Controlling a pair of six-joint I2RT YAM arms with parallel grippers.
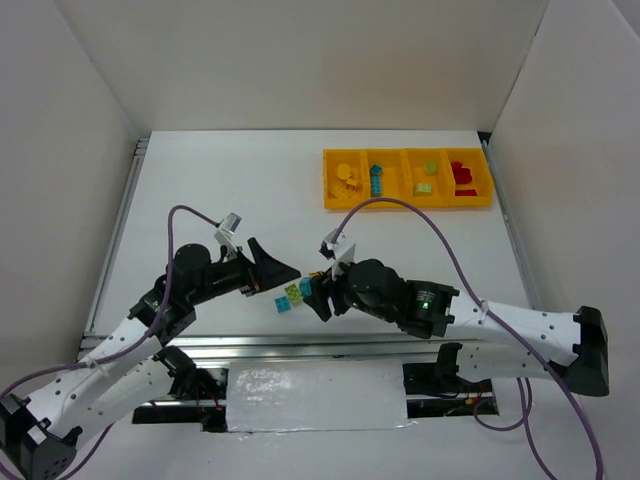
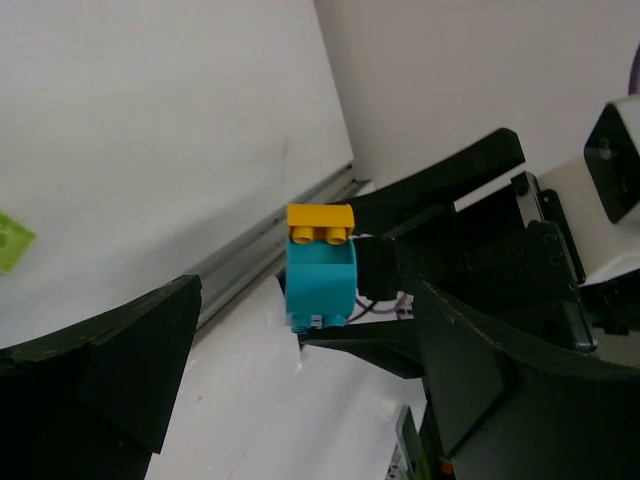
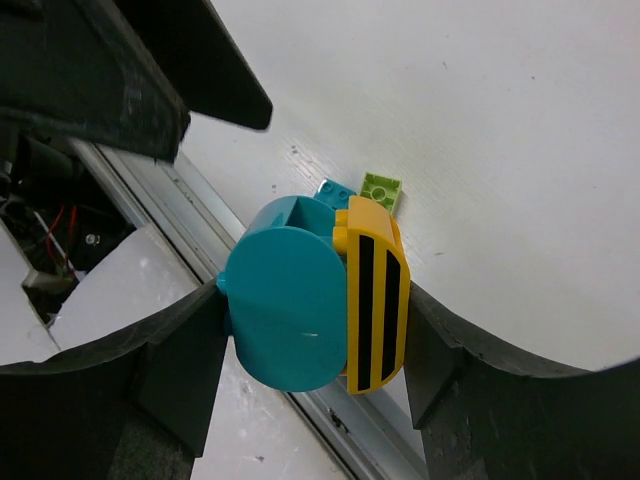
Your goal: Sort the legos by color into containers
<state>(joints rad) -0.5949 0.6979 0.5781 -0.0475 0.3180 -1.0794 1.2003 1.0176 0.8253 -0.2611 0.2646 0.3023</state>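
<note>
near the front edge of the bench (image 1: pixel 250 180), just past the arm bases, the right end effector (image 3: pixel 315 335) is clamped on a two-colour lego (image 3: pixel 300 290): a rounded teal block joined to a yellow piece with black stripes, squeezed across both parts. it is held off the surface. the left end effector (image 1: pixel 280 272) faces it from the left with its fingers wide apart and nothing between them, the held piece sitting just in front of its opening.

just beyond the held piece, two loose legos lie on the bench close together: a small teal brick (image 3: pixel 335 190) and a light green brick (image 3: pixel 382 188).

at the back of the bench, right of centre, well apart from both arms, stands the yellow tray (image 1: pixel 407 207) with its four compartments. from left to right they hold yellow pieces (image 1: pixel 347 177), a blue piece (image 1: pixel 376 180), green pieces (image 1: pixel 428 170) and red pieces (image 1: pixel 462 178).

so most of the sorting looks done. what is left, as far as can be seen, is the two loose bricks and the held block, which likely has to be pulled into its teal and yellow halves before either can go into a compartment.
</note>
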